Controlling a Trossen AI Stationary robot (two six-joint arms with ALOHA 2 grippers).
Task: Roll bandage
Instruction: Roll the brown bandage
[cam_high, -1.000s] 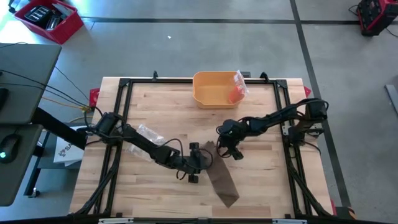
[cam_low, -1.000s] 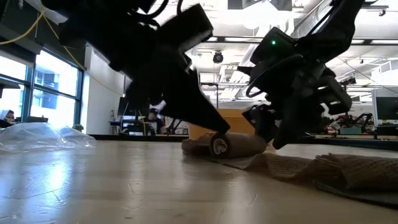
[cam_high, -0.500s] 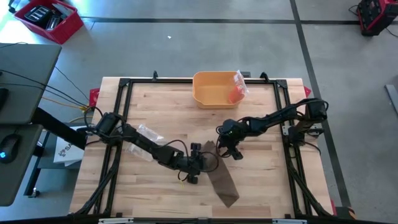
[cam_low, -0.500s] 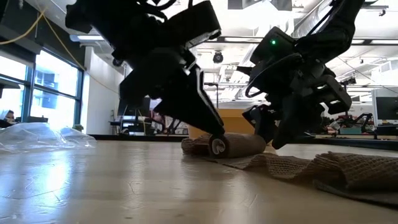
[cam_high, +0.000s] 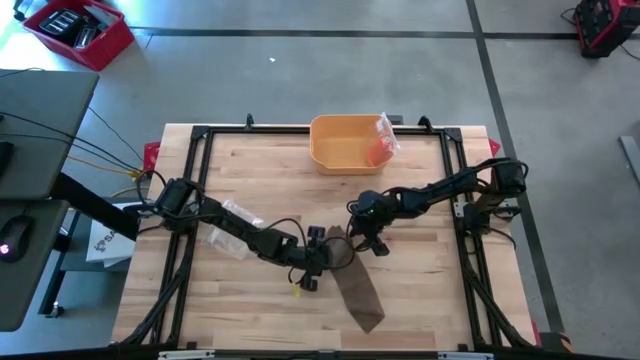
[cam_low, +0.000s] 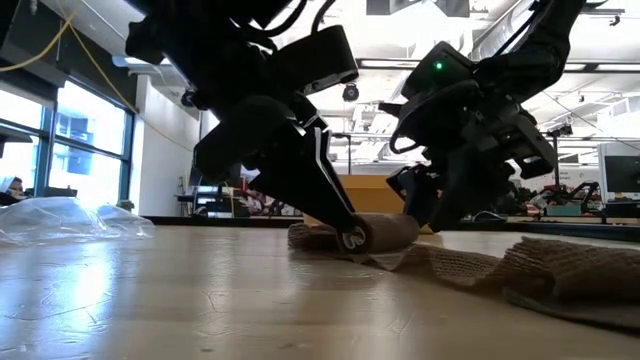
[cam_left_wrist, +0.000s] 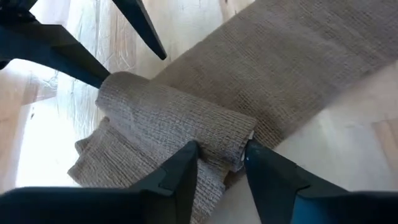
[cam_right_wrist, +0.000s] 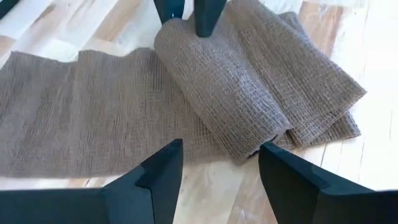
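Broadly, the pale wooden slatted table (cam_high: 250, 180) inside its black frame carries everything, and the room beyond it (seen level across the boards) is a lit workshop with windows and benches. Against the far edge, near its middle, stands an orange plastic bin (cam_high: 345, 142); a crumpled clear plastic bag (cam_high: 228, 224) lies toward the left edge.

The brown woven bandage (cam_high: 357, 292) runs from the table's middle toward the near edge, its far end already wound into a short, thick roll (cam_left_wrist: 177, 127), with loose folds bunched beside it and the long tail lying flat.

The left gripper (cam_left_wrist: 217, 171) sits at one end of the roll, its fingers (cam_left_wrist: 186, 168) still part open and closing around the roll's end. The right gripper (cam_right_wrist: 217, 168) hangs at the opposite end with its fingers (cam_right_wrist: 163, 168) spread wide and nothing between them; the roll lies just beyond their tips.

To roll well from here, I judge that both ends should turn together, so the roll stays square to the tail and does not cone. The tail wants light tension. The bunched folds beside the roll should be smoothed or taken in evenly, or the winding will come out lumpy and loose.
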